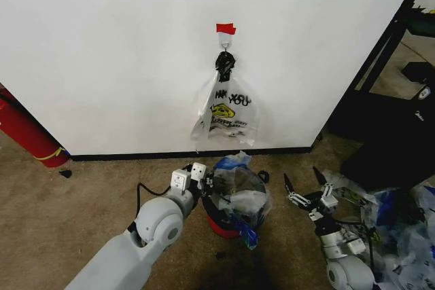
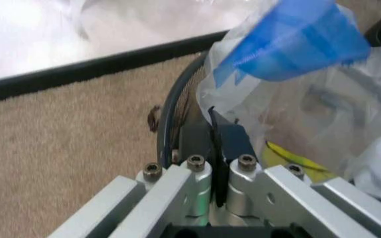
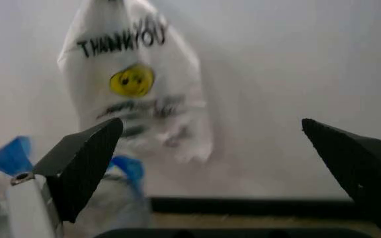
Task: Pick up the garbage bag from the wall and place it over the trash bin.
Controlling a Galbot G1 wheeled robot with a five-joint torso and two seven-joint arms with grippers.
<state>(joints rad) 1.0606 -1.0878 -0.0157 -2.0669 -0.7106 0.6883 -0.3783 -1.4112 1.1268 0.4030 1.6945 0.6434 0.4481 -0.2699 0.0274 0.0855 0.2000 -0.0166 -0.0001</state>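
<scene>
The trash bin, black mesh on a red base, stands on the carpet below the wall. The garbage bag, thin clear plastic with blue patches, is draped in and over the bin's top. My left gripper is at the bin's left rim, shut on the bag's edge. In the left wrist view the fingers pinch the film beside the mesh rim, under the bag's blue patch. My right gripper hovers open to the right of the bin, holding nothing; its fingertips face the wall.
A clear "THANK YOU" smiley bag hangs from the hook under red tape. A pile of plastic bags lies at the right, beside a black frame. A red cylinder leans at the left.
</scene>
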